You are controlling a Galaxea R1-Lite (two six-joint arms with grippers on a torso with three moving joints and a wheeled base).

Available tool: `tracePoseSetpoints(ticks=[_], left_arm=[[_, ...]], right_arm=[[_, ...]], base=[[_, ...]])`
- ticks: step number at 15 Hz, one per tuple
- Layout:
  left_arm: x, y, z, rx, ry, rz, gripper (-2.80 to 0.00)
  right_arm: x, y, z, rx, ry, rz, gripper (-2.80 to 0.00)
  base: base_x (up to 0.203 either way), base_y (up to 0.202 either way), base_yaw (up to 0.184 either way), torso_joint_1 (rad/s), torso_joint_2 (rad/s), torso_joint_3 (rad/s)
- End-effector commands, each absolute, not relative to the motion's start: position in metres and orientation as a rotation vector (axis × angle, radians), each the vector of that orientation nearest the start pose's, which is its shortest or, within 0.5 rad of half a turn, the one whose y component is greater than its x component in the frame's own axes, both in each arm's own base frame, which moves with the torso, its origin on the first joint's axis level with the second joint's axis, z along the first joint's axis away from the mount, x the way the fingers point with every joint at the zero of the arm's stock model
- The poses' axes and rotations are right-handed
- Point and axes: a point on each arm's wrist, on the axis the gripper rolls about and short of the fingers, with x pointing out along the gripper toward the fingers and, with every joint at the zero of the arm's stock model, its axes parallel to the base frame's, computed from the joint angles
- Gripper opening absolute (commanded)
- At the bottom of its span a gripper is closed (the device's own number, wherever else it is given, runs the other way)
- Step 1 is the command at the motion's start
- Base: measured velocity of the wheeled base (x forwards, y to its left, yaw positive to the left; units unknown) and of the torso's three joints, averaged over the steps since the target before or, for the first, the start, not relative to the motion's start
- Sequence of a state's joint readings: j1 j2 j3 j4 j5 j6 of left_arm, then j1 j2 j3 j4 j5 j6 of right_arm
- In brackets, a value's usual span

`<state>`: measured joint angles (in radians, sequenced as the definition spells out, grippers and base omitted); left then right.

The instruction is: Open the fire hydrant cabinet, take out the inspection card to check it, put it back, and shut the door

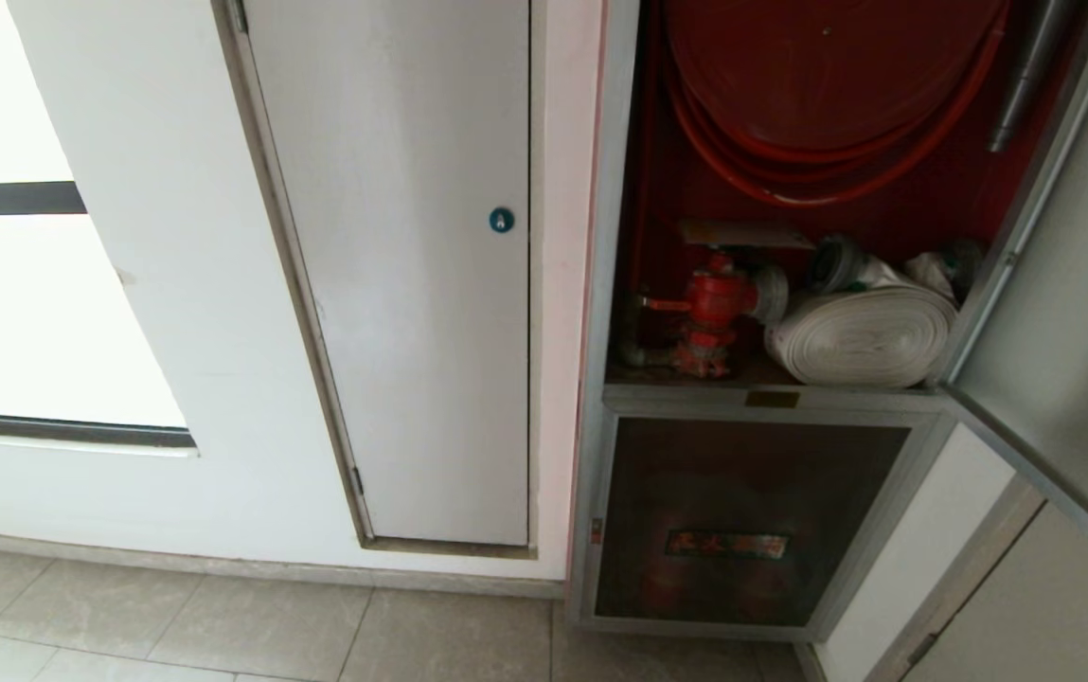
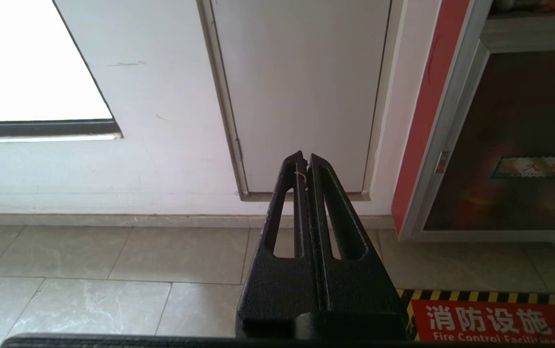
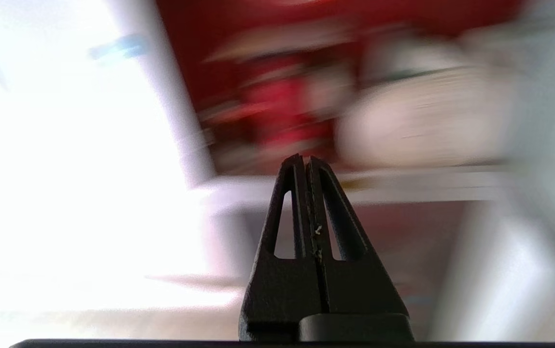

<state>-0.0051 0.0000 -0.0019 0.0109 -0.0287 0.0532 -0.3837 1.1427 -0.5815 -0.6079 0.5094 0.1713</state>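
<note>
Right gripper (image 3: pixel 306 159): fingers pressed together, nothing held, pointing toward the open cabinet (image 1: pixel 600 284). Ahead of its tip we see the red valve (image 3: pixel 282 111) and, beside that, the rolled white hose (image 3: pixel 422 125) on the shelf. Door (image 1: pixel 1055 379) stands swung open. We can see the card lying on top of the valve. Left gripper (image 2: pixel 305 157): closed, empty, parked low toward the white door (image 2: pixel 301 92). We judge the right arm nearer.
</note>
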Motion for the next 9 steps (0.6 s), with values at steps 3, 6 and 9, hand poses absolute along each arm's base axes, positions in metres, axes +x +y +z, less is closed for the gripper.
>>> tracePoseSetpoints(ticks=[3,6,9], left_arm=[[-0.023,-0.001,0.075,0.054,0.009,-0.036,-2.8],[-0.023,-0.001,0.075,0.055,0.008,-0.036,-2.8],[-0.023,-0.001,0.075,0.057,0.01,-0.036,-2.8]], right_arm=[[0.068,-0.009,0.249,0.109,-0.053,0.47,-2.8],[0.028,0.01,0.237,0.172,0.065,0.706,-2.8],[0.016,0.018,0.238,0.165,0.084,0.941,-2.8]], base=[[0.0,0.0,0.0,0.0,0.0,0.0],[0.0,0.0,0.0,0.0,0.0,0.0],[0.0,0.0,0.0,0.0,0.0,0.0]])
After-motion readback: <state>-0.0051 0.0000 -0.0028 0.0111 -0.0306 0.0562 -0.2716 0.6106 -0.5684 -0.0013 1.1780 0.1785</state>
